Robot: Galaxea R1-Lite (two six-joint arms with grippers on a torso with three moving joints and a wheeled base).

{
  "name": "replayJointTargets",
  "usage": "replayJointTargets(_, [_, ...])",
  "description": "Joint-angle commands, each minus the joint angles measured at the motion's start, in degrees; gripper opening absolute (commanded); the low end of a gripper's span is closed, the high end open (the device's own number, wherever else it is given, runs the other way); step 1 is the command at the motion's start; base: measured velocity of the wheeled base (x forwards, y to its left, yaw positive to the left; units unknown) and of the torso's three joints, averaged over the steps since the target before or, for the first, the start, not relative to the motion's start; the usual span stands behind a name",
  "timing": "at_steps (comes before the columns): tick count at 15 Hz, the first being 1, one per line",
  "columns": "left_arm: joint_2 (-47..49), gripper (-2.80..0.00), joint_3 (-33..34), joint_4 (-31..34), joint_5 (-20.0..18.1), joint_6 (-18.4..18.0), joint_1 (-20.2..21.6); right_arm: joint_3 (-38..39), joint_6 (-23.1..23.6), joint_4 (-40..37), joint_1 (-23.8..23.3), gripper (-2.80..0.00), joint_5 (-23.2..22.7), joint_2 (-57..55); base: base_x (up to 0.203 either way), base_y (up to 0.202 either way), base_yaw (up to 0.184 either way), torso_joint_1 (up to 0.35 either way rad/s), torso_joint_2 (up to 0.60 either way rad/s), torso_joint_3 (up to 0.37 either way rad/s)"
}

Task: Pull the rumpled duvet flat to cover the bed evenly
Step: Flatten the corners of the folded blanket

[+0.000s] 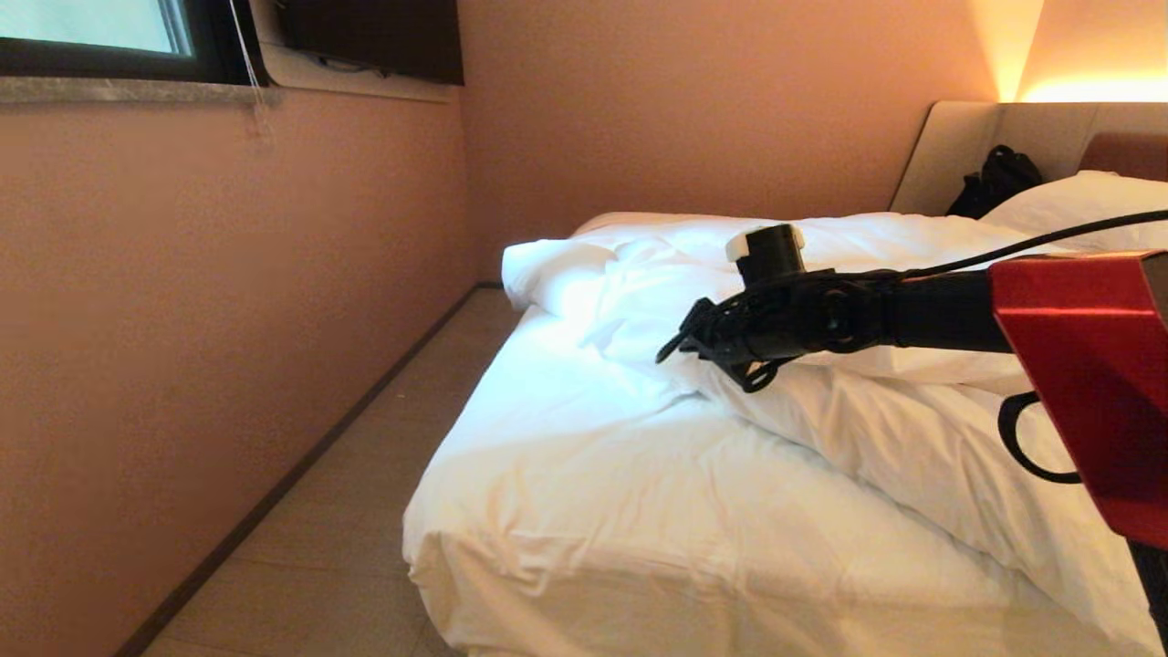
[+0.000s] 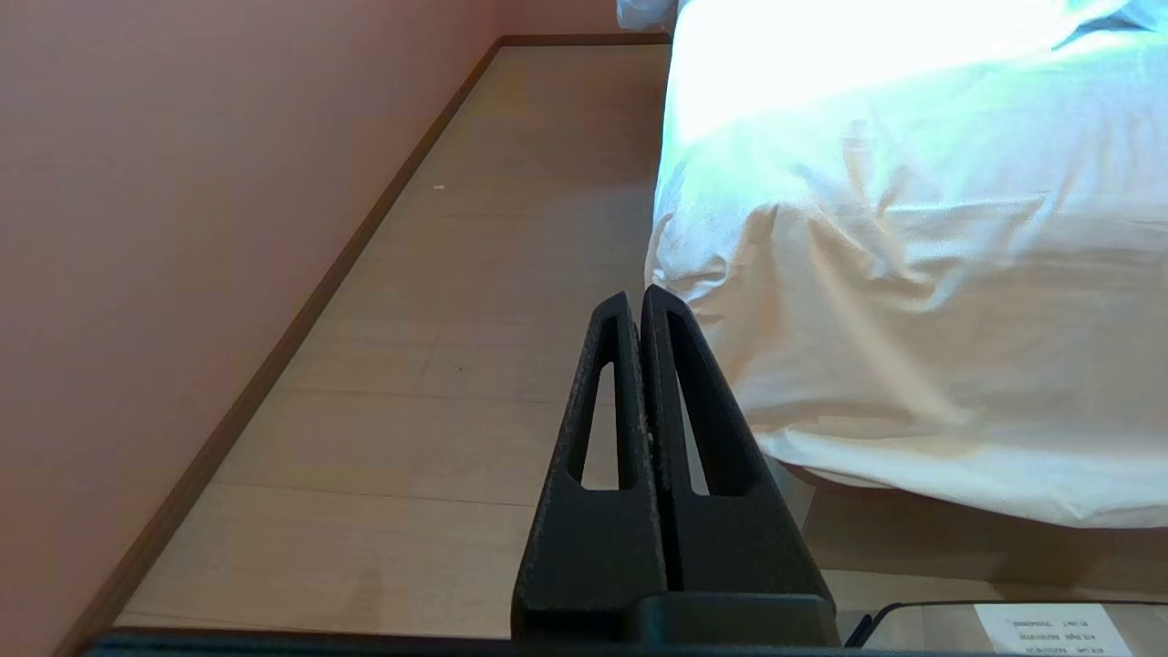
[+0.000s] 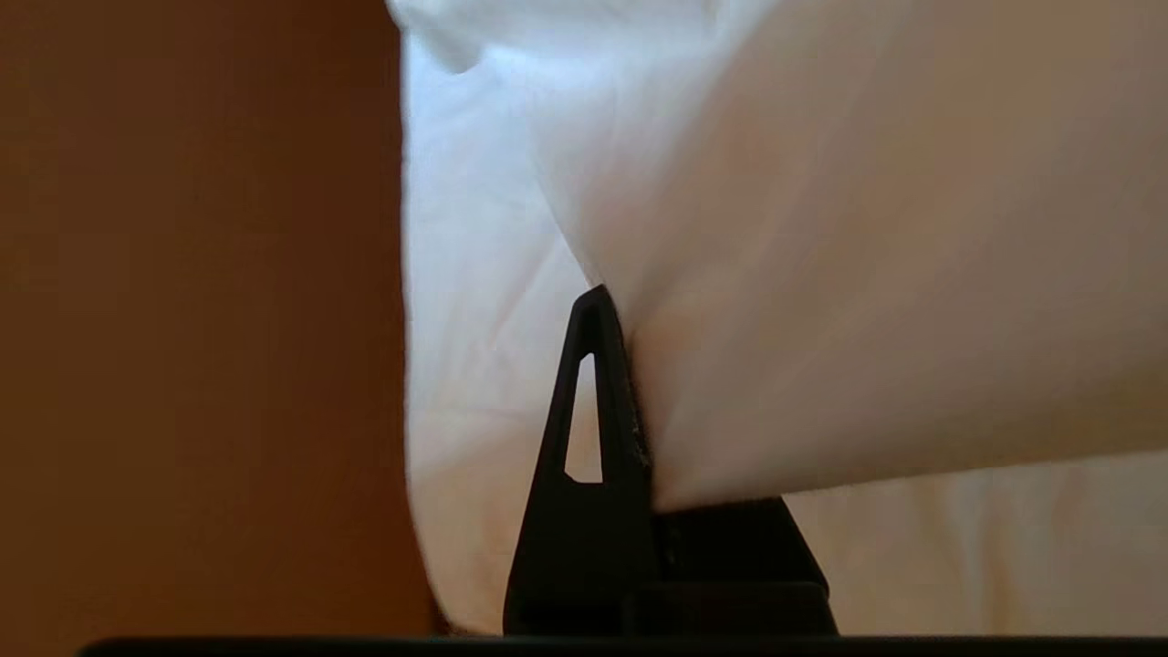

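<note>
One bed (image 1: pixel 584 511), one duvet (image 1: pixel 876 301) and one pillow (image 1: pixel 1077 205) in sight, with two grippers on the job. A black bag (image 1: pixel 999 178) leans on the padded headboard (image 1: pixel 958 146) behind the pillow, a window (image 1: pixel 91 32) sits high on the pink wall (image 1: pixel 182 319), and a strip of floor (image 1: pixel 365 511) runs between wall and bed. The right arm stretches across the head view, covering part of the duvet's edge. The right gripper (image 1: pixel 680 342) is clamped on a fold of the duvet (one finger (image 3: pixel 589 438) shows, the other is buried under cloth). The left gripper (image 2: pixel 636 306), fingers pressed together and empty, hangs low by the bed's corner above the floor. The duvet lies bunched and wrinkled toward the headboard end, leaving the white sheet bare at the near end.
</note>
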State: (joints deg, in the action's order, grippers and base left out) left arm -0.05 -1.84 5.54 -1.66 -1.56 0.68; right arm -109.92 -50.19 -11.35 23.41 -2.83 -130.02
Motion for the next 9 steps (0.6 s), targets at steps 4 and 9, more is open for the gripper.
replayJointTargets(4, [0.05,-2.80,0.00,-0.01,-0.01,-0.02,0.02,0.09,-0.26,-0.07,4.05,-2.80,-0.07,4.90,0.000,0.000,0.000,0.000,0.00,0.000])
replayJointTargets(9, [0.05,-2.80,0.00,0.01,-0.01,-0.02,0.02,-0.20,0.00,0.74,10.68,-2.80,-0.15,4.86,0.000,0.000,0.000,0.000,0.00,0.000])
